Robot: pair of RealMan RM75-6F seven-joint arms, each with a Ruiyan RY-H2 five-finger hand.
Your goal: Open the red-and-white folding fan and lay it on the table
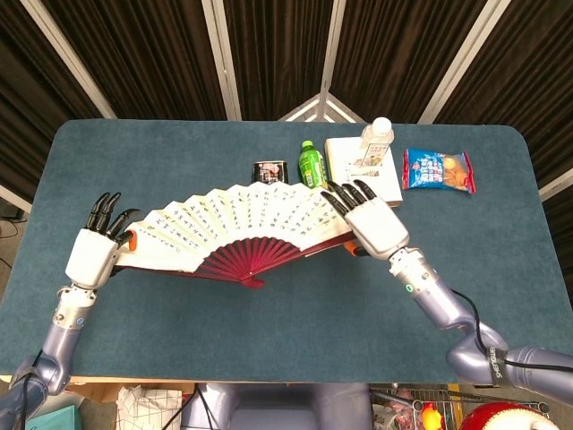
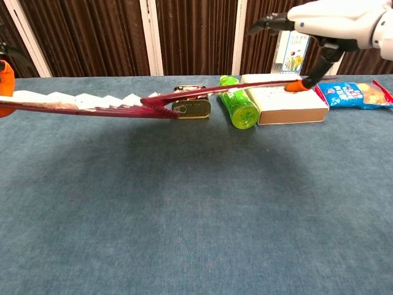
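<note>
Head view shows the black fingers [image 1: 344, 195] of the right hand [image 1: 376, 227] lying spread over the right end of the red-and-white folding fan [image 1: 235, 219], while an orange-tipped thumb under that end pinches the outer rib, as the chest view makes plain where the right hand [image 2: 334, 21] reaches down to the rib's tip. At the other end the fingers [image 1: 106, 211] of the left hand [image 1: 92, 253] are stretched out away from the fan, with an orange tip just beside the fan's edge; only a sliver of this hand [image 2: 5, 77] shows at the left border of the chest view, pinching that end. Between the two hands the fan is spread wide, white leaf arching away from the robot and red ribs meeting at a pivot on the near side. In the chest view the fan [image 2: 110, 104] hangs above the blue table [image 2: 196, 221], not touching it. Beyond the right fingers lie a dark tin [image 1: 269, 170], a green bottle [image 1: 312, 166] on its side, a white box [image 1: 369, 167] and an upright clear bottle [image 1: 377, 140]. Further right of them rests a blue snack bag [image 1: 438, 170].
</note>
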